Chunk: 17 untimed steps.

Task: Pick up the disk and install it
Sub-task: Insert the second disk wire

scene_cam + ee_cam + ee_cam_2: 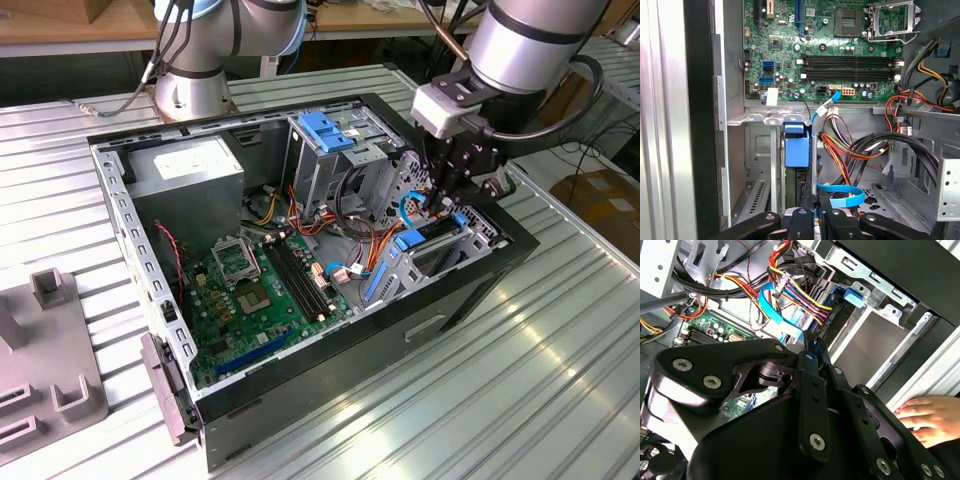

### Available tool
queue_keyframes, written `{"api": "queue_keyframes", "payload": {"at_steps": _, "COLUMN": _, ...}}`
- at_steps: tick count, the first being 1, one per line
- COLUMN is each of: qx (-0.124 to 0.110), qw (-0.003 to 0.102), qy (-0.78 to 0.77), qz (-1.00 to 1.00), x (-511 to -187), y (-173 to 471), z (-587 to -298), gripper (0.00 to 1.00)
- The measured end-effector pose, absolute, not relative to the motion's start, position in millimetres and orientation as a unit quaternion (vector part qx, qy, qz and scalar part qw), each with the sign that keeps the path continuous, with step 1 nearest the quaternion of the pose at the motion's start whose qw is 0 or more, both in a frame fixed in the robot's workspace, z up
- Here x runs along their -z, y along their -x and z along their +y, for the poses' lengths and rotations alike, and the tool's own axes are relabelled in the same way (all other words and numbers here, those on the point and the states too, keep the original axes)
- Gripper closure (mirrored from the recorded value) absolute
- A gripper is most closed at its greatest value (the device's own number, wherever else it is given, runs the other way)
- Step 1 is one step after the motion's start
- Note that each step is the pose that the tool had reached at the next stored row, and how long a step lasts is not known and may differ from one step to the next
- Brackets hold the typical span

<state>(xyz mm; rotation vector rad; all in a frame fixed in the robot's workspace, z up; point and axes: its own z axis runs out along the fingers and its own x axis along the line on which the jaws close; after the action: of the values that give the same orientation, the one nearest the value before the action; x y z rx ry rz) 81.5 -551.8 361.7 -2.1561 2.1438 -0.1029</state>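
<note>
Slatted table (560, 380), open case (470, 290), disk (796, 150) slotted

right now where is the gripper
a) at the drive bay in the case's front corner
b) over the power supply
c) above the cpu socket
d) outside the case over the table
a: the gripper hangs inside the open computer case, at the drive bay with blue rails.

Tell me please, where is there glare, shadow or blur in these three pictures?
In the exterior view, the ribbed metal table shows bright glare streaks. In the second wrist view, the gripper body looms dark and soft, and a hand at the edge looks clear. In the first wrist view, the motherboard is evenly lit and sharp, while the drive bay below lies in shadow.
</note>
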Motion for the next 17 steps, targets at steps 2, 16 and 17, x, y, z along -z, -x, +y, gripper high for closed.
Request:
{"api": "queue_keyframes", "payload": {"at_steps": 2, "qx": 0.034, "qw": 0.05, "qy": 0.708, "qz": 0.704, "x": -361, "y": -81, "z": -553, "gripper": 0.84}}
{"api": "queue_keyframes", "payload": {"at_steps": 16, "qx": 0.019, "qw": 0.07, "qy": 0.706, "qz": 0.704, "x": -355, "y": -80, "z": -565, "gripper": 0.84}}
{"api": "queue_keyframes", "payload": {"at_steps": 17, "qx": 0.019, "qw": 0.07, "qy": 0.706, "qz": 0.704, "x": -355, "y": -80, "z": -566, "gripper": 0.84}}
